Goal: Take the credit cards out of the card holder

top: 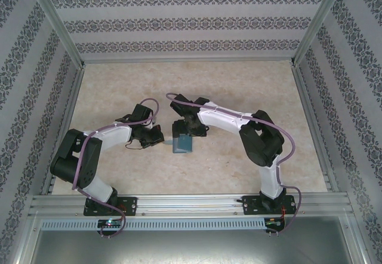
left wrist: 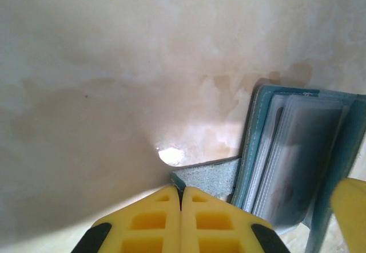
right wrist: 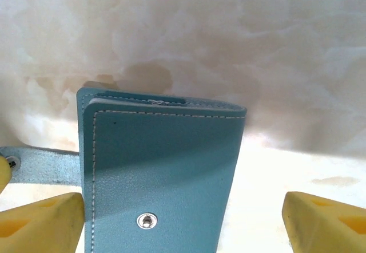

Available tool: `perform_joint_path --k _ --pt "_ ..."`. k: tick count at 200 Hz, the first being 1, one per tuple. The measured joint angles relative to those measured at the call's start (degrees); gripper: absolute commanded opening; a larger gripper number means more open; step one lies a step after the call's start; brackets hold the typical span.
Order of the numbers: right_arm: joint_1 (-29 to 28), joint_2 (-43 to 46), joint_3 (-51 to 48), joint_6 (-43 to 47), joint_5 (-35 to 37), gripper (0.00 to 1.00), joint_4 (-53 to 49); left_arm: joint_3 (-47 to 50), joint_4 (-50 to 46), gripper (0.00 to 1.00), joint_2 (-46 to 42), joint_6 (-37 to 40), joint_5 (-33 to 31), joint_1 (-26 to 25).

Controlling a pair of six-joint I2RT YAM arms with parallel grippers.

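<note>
The card holder (right wrist: 160, 173) tab (left wrist: 209, 176) at nine o'clock is pinched by the left hand (left wrist: 181, 192); the right hand (right wrist: 183, 224) is spread open astride

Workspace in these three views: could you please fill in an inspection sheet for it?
Surface: beige mottled table, faint stains.
Job's things: teal card holder mid-table, partly open; inner pockets hold a blurred dark shape; credit cards not yet out.
Clutter: nothing seen.
Grippers: left gripper shut on the holder's side tab; right gripper open, straddling the holder.
Cables: purple cables run along both arms.
Surroundings: patterned walls, aluminium frame.
</note>
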State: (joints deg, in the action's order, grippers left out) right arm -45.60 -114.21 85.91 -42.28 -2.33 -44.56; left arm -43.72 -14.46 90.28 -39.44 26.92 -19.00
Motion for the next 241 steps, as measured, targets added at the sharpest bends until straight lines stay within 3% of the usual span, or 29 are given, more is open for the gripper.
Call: perform_joint_path --k 54,115,144,183,241 --pt "0.81 3.21 -2.47 0.09 -0.04 0.67 0.24 0.0 -0.17 0.02 -0.02 0.02 -0.22 0.07" --pt "4.42 8.35 -8.44 0.35 -2.32 0.29 2.91 -0.11 -1.25 0.04 -0.02 0.2 -0.72 0.15" --pt "6.25 8.48 -12.13 0.17 -5.31 0.22 5.7 -0.44 -1.92 0.05 -0.02 0.2 -1.09 0.37" --pt "6.86 8.55 -13.79 0.2 -8.11 0.12 8.7 -1.36 -3.23 0.15 -0.46 0.35 -1.33 0.37" --pt "6.88 10.08 -15.5 0.24 -9.18 0.11 10.97 -8.09 -7.5 0.25 -5.92 1.33 -2.19 0.24"
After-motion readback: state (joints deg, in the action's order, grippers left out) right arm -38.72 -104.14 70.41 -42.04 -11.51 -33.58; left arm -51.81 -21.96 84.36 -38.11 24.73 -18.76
